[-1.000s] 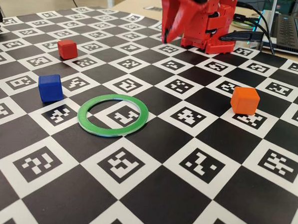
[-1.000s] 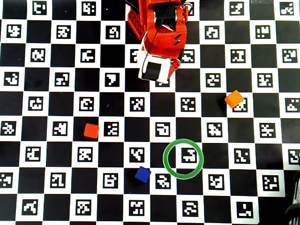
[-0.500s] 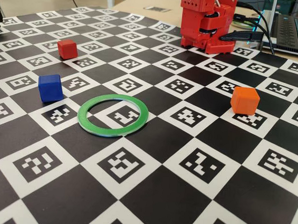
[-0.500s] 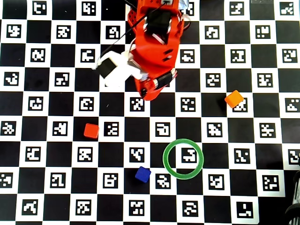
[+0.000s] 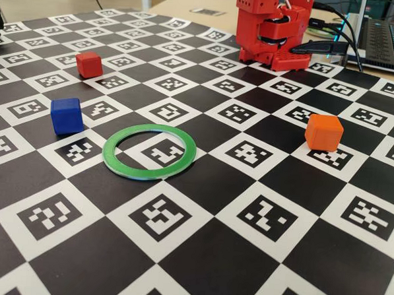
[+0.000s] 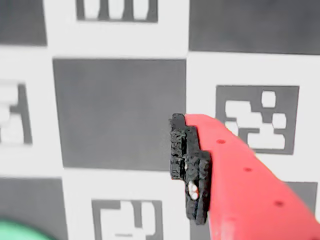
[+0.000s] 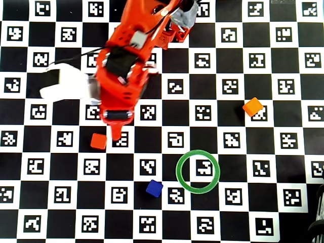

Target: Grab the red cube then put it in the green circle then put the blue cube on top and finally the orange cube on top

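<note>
In the overhead view my red gripper (image 7: 116, 132) hangs above the board, its tip just right of and above the red cube (image 7: 98, 141), apart from it. The wrist view shows one red finger with a black pad (image 6: 190, 170) and bare board to its left, nothing held. The red cube (image 5: 89, 64) sits at the far left in the fixed view. The blue cube (image 5: 66, 115) (image 7: 154, 188) rests left of the green circle (image 5: 148, 175) (image 7: 178, 171), whose middle is bare. A sliver of the green circle (image 6: 15, 233) shows in the wrist view. The orange cube (image 5: 324, 132) (image 7: 252, 107) stands at the right.
The arm's red base (image 5: 272, 29) stands at the far edge of the checkered marker board (image 5: 199, 240). A laptop (image 5: 388, 38) and cables lie behind it at the right. The white wrist camera housing (image 7: 58, 83) sticks out left of the arm.
The arm has unfolded from over its base and swung left and forward across the board, bringing the gripper tip close to the red cube. No cube or ring has moved.
</note>
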Robot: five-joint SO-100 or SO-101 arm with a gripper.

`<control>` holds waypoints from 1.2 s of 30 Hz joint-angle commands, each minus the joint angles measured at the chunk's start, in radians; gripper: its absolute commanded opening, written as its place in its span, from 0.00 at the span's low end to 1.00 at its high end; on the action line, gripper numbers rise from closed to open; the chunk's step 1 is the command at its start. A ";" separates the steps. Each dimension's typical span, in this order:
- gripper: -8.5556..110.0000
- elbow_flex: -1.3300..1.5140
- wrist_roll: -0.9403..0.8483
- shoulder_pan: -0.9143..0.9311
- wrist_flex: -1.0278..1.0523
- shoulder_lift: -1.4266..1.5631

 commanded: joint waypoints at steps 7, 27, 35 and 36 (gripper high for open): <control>0.46 -0.081 0.083 0.031 -0.058 -0.121; 0.48 0.213 0.032 0.066 -0.492 -0.279; 0.48 0.216 0.040 0.058 -0.525 -0.318; 0.48 0.216 0.043 0.057 -0.528 -0.319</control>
